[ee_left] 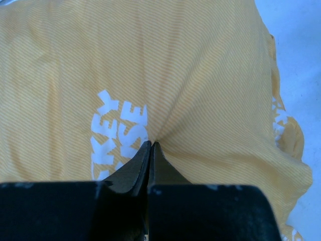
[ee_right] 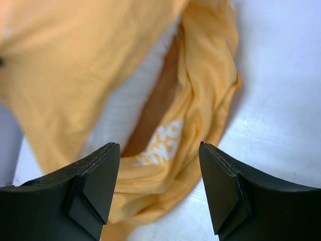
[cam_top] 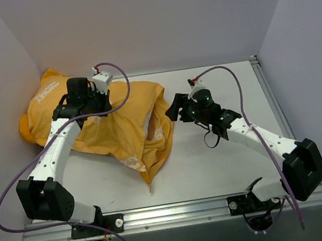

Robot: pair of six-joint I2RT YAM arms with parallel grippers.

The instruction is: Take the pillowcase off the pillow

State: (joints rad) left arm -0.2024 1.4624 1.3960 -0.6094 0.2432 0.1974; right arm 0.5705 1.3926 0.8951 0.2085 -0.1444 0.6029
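The orange-yellow pillowcase lies at the left and middle of the table with the pillow still inside. A strip of the white pillow shows at the case's open right end. My left gripper sits on top of the case and is shut on a pinch of its fabric beside the white lettering, with creases running out from the tips. My right gripper is open and empty, just right of the opening. In the right wrist view its jaws frame the bunched case hem and the white pillow.
Grey walls close in the table on the left, back and right. The white tabletop lies to the right of and in front of the case. A metal rail runs along the near edge by the arm bases.
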